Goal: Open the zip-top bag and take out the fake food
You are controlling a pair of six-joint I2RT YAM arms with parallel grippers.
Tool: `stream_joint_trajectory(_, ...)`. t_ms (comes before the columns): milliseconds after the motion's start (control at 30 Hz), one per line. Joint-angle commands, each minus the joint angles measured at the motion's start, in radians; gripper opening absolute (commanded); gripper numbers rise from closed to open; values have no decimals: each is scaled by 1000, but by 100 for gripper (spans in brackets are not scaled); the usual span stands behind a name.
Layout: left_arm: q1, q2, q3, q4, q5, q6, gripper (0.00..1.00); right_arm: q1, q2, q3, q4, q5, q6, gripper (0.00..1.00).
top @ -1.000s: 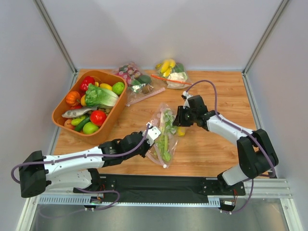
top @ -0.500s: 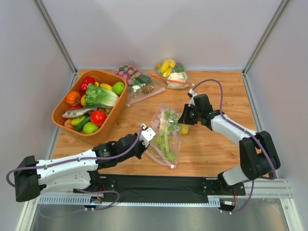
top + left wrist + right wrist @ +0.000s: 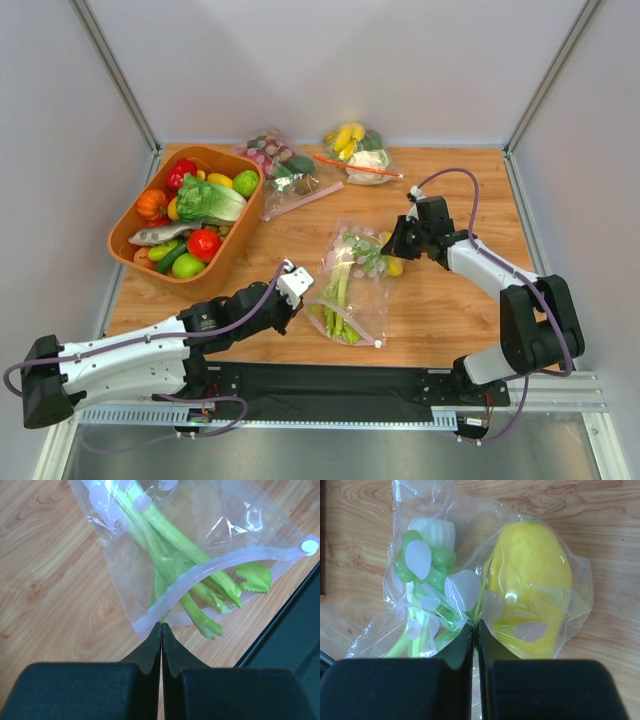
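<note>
The zip-top bag [image 3: 365, 310] lies on the wood in the middle, clear with pale dots and a pink zip strip [image 3: 210, 567]. Inside are a long green stalk [image 3: 170, 545], green grapes [image 3: 427, 565] and a yellow lemon piece [image 3: 530, 575]. The stalk's tips poke out under the strip. My left gripper [image 3: 161, 625] is shut, its tips in the air just left of the bag's near-left corner at the strip's end. In the top view it [image 3: 303, 298] sits left of the bag. My right gripper [image 3: 476, 625] is shut, pinching the film between grapes and lemon at the far end [image 3: 388, 250].
An orange basket [image 3: 135, 215] of lettuce, tomato, peppers and other food stands at the left. Two other clear bags [image 3: 280, 165] [image 3: 358, 150] lie at the back. A black mat [image 3: 330, 380] runs along the near edge, just in front of the bag's mouth.
The right gripper closed on the bag and drew it to the right. The left gripper pulled back leftward. The bag slid right and stretched out between them.
</note>
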Motion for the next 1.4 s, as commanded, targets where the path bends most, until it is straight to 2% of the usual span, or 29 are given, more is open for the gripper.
stream_joint_trajectory(0,3,-38,58,-32,31,-17,0,-20,-26,-5,30,34,17,0)
stream_joint_trajectory(267,1,-90,79,-56,90,-23,0,-23,-12,3,29,46,39,0)
stream_joint_trajectory(500,-43,84,95,133,207,-94,0,-15,-11,4,50,26,66,0)
stream_joint_trajectory(600,-54,165,119,201,233,-109,3,-1,-17,0,52,28,79,0)
stream_joint_trajectory(767,-55,298,171,216,256,-121,16,35,-28,-6,66,35,112,0)
stream_joint_trajectory(1000,-60,449,242,127,212,-178,24,72,-45,-3,67,71,143,0)
stream_joint_trajectory(1167,-132,373,216,64,100,-230,29,71,-35,16,30,114,120,0)
stream_joint_trajectory(1367,-183,229,90,-14,-46,-358,36,74,9,66,23,129,140,0)
